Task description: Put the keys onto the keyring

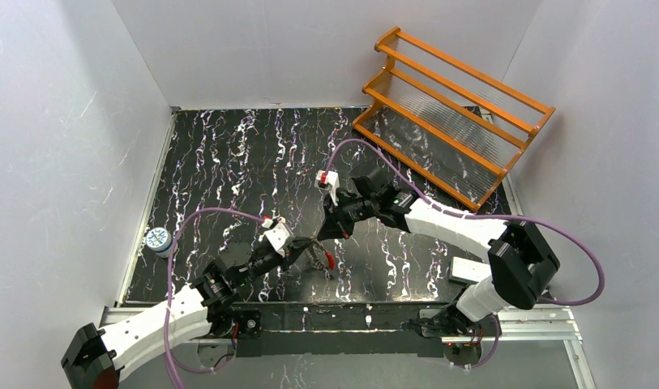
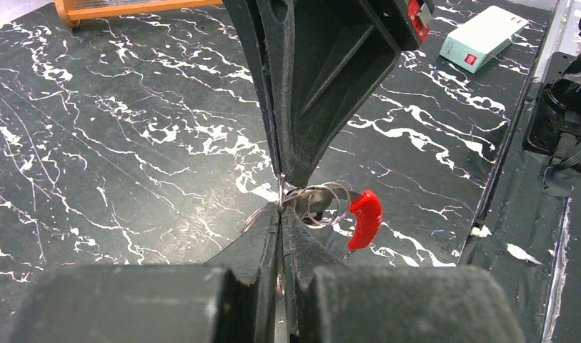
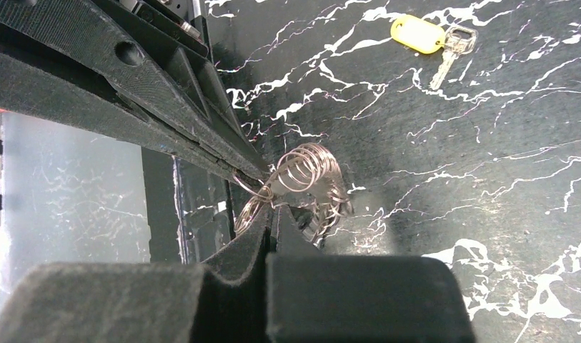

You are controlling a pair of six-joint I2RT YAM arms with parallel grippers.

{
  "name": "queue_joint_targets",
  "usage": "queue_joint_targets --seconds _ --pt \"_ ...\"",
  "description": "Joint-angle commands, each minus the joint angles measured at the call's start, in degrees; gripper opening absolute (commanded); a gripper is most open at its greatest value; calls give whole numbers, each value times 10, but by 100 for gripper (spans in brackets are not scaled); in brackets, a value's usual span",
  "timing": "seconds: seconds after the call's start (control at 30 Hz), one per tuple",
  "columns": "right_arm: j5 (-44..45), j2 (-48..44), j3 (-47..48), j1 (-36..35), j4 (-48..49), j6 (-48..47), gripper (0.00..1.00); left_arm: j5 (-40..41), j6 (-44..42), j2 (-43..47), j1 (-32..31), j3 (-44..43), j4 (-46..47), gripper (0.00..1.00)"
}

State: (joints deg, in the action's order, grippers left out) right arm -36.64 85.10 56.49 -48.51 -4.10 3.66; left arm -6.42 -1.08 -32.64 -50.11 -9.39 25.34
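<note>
Presently, both tools are found closed at the keyring point(image 2: 323, 204). The left gripper point(image 2: 280, 214) is shut on a turn of the thin wire. The right gripper point(image 3: 273, 213) is set tip to tip against it from the opposite side, its jaws likewise pressed together, apparently on a neighbouring turn. The keyring shows as several loose coils held well above the table point(image 2: 130, 143), with its red section point(image 2: 364, 218) at the end farthest from both pinch points. The long axis of the coils is judged to run from the fingertips out toward that red section.

A silvery key point(image 3: 448, 57) joined to a yellow tag point(image 3: 418, 33) is noted lying flat, well apart from the keyring. In the right wrist view it lies beyond the keyring and to the right, with its blade pointed roughly back toward the keyring. No second key can be made out, and the key is not on the wire.

The left arm is extended toward the keyring from the near left. The right arm is folded at the elbow and pitched down onto the keyring from the far right. With both tools occupied, one must be freed before the key can be fetched. Which arm lies nearer the key cannot be told, as the key is not made out from overhead.
</note>
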Motion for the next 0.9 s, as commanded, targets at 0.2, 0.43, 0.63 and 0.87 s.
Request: queue_joint_targets --seconds 0.2,0.43,0.63,0.87 --pt "-34 19 11 3 10 -13 1 -3 3 20 -3 9 47 0" --pt "-32 1 2 3 18 -22 20 -8 -1 23 -3 13 52 0" --pt "23 -59 -23 4 28 -36 55 -9 -4 28 -3 16 52 0" --pt "79 -140 -57 3 76 -70 69 -13 -8 27 -3 13 52 0"
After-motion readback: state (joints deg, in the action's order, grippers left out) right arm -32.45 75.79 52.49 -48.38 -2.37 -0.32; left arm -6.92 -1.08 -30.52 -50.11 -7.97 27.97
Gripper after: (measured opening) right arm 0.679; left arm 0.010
